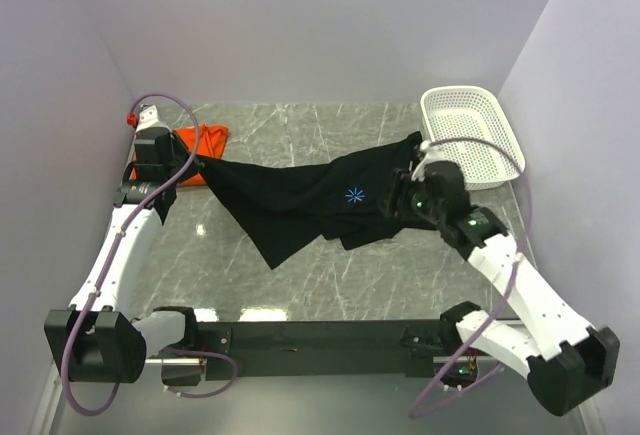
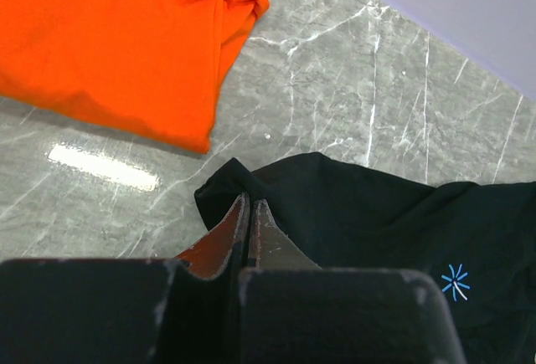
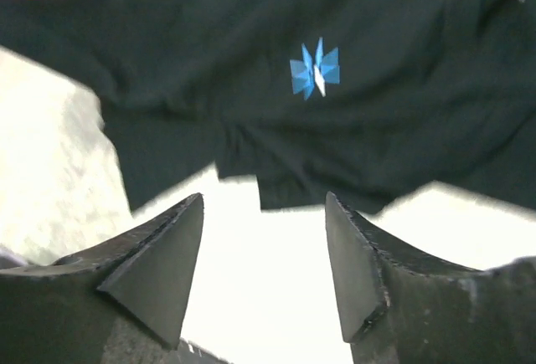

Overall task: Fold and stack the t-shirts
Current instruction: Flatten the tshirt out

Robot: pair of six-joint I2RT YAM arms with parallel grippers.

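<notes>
The left hand is clamped on only a corner of the black shirt while the right hand gapes empty, so the cloth ahead could slip out.

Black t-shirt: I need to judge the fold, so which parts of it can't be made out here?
Top external: black t-shirt, right end hidden under the right hand.
Left wrist: pinched corner covered by the left hand; rest cut off at the right edge.
Right wrist: blurred; collar and sleeves unreadable.

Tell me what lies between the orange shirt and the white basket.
The black t-shirt, stretched across the marble table; the top external view shows it.
</notes>
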